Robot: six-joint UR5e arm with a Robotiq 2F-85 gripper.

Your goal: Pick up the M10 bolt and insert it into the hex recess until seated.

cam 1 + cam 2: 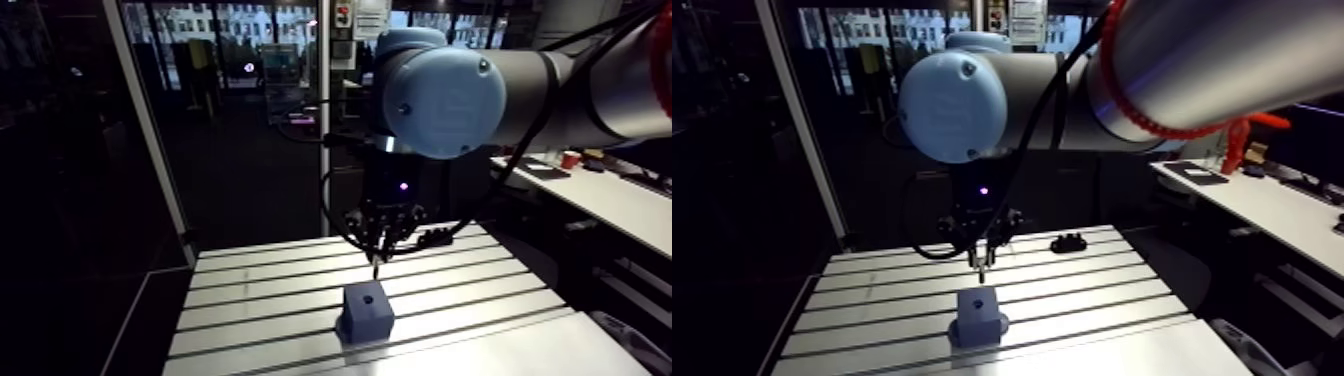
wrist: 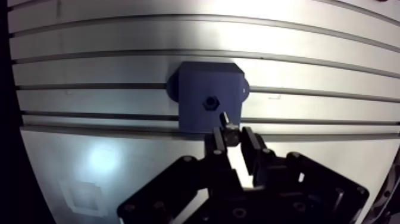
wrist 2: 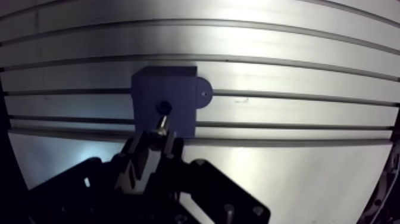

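A slotted aluminium table (image 1: 250, 290) spreads beneath the hand, its long grooves running crosswise. The robot arm (image 1: 560, 90) reaches over it and turns its wrist straight down, so that whatever it carries points at the table surface.

Directly under the hand sits a dark blue block (image 1: 366, 310), resting flat on the table with rounded lugs at its sides; it looks placed there as a steady fixture to receive the part from above. Well behind the hand, on the far part of the table, lies a small dark object (image 1: 1069, 242), too small to identify.

The hand (image 2: 231, 136) hangs just above the block. Its two fingers (image 2: 250, 146) are pinched on the M10 bolt (image 2: 226, 122), gripping it near one end so that the free end sticks out beyond the fingertips towards the block. Holding it this way leaves the leading end clear to enter the hole.

The hex recess (image 2: 210, 102) is a small dark opening in the top face of the block, just ahead of the bolt's tip. In the arm view the bolt hangs above the block with a gap, so it appears not yet entered. The step in hand seems to be lining the bolt up over the recess; the next move likely calls for a small sideways correction and a straight descent.
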